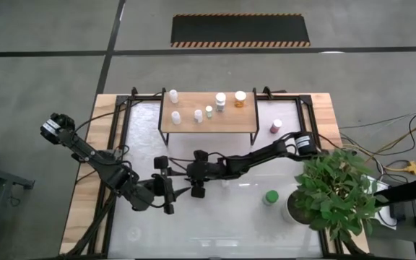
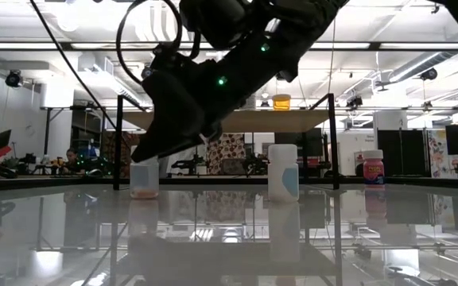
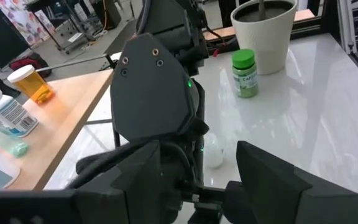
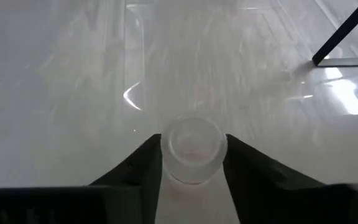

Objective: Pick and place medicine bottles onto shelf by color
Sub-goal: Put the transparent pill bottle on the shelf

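A small clear bottle [image 4: 191, 149] stands upright on the white table, between the fingers of my right gripper [image 4: 191, 163], which reaches in from the right [image 1: 170, 172]. It also shows in the low view [image 2: 144, 179]. Just near of it, my left gripper [image 3: 204, 186] hangs open and holds nothing [image 1: 170, 198]. The wooden shelf [image 1: 208, 127] at the far middle carries several white bottles [image 1: 198, 115] and an orange one [image 1: 240, 99]. A pink-maroon bottle [image 1: 276, 127] and a green one [image 1: 270, 197] stand on the table. My right gripper pinches the clear bottle between its two fingers, one finger [image 4: 143, 165] on each side of its upper wall [image 4: 166, 155], just below the cap. The fingers slant down from the table's right side. The bottle stands upright with its base on the table.
A potted plant [image 1: 334, 191] fills the near right corner. In the low view another white bottle with a blue label [image 2: 283, 171] stands on the table. The two grippers are close together in the table's middle. Black frame bars [image 1: 125, 123] run along the table's sides.
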Available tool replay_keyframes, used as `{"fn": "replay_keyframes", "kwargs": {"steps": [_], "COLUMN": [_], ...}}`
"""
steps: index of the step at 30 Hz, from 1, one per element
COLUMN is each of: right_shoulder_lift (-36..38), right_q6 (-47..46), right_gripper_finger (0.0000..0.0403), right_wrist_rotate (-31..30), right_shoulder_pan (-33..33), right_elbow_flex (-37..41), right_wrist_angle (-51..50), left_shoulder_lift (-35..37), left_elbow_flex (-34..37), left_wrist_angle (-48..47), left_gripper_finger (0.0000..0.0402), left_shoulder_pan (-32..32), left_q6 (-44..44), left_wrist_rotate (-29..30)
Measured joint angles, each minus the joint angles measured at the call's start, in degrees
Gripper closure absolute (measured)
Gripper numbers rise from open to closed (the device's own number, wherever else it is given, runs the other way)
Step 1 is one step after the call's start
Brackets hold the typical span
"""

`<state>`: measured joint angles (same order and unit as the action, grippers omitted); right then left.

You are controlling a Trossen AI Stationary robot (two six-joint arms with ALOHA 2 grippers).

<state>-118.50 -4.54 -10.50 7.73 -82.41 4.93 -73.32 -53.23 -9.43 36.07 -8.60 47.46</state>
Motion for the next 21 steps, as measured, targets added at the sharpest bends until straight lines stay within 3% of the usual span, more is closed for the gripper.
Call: {"fn": "replay_keyframes", "kwargs": {"steps": [3,7,14,21], "right_shoulder_lift": [0.74,2.8,11.28,22.15], "right_q6": [-0.4,-0.7,-1.43,-1.72], "right_gripper_finger": [0.0282,0.0283,0.0258,0.0273], "right_wrist_rotate": [0.04,0.37,0.58,0.53], "right_shoulder_pan": [0.0,0.11,2.21,2.74], "right_elbow_flex": [0.02,0.07,0.09,0.17], "right_wrist_angle": [-0.33,-3.32,-18.14,-29.79], "left_shoulder_lift": [0.0,0.23,1.75,2.62], "left_elbow_flex": [0.0,0.0,0.0,-0.21], "left_wrist_angle": [0.0,-0.07,-0.05,1.88], "left_gripper_finger": [0.0207,0.0207,0.0207,0.0207], "left_shoulder_pan": [0.0,0.11,0.28,0.26], "left_q6": [0.02,0.67,3.63,8.72], "left_wrist_rotate": [0.04,0.84,4.53,5.59]}}
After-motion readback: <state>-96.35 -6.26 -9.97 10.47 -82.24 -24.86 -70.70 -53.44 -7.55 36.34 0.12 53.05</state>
